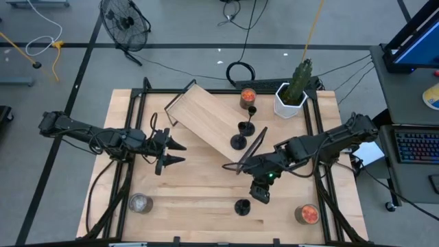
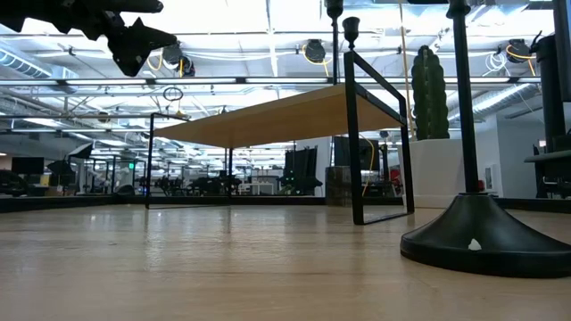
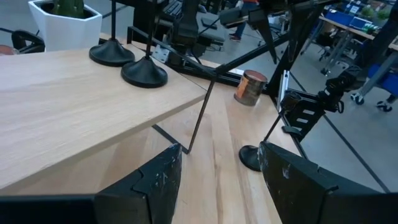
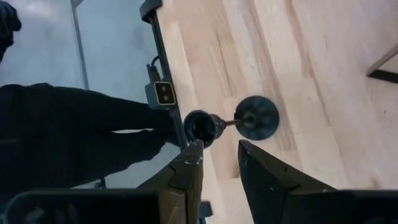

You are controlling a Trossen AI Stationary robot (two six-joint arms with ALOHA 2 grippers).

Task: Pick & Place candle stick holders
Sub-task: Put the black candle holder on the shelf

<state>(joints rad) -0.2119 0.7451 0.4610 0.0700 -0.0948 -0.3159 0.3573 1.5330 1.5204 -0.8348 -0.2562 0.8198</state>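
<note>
One holder (image 1: 242,206) stands on the tabletop (image 1: 199,185) near its front edge; two more (image 1: 238,141) sit on the raised shelf (image 1: 206,113). The right pincer (image 1: 260,193) hovers spread just beside it, lined up to grasp. The left pincer (image 1: 173,152) waits spread, holding nothing.

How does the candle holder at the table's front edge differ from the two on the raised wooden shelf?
The front candle holder stands alone on the table, beneath the right gripper; the two shelf candle holders stand close together on the raised wooden shelf, away from both grippers. All are black, round-based and upright.
</note>
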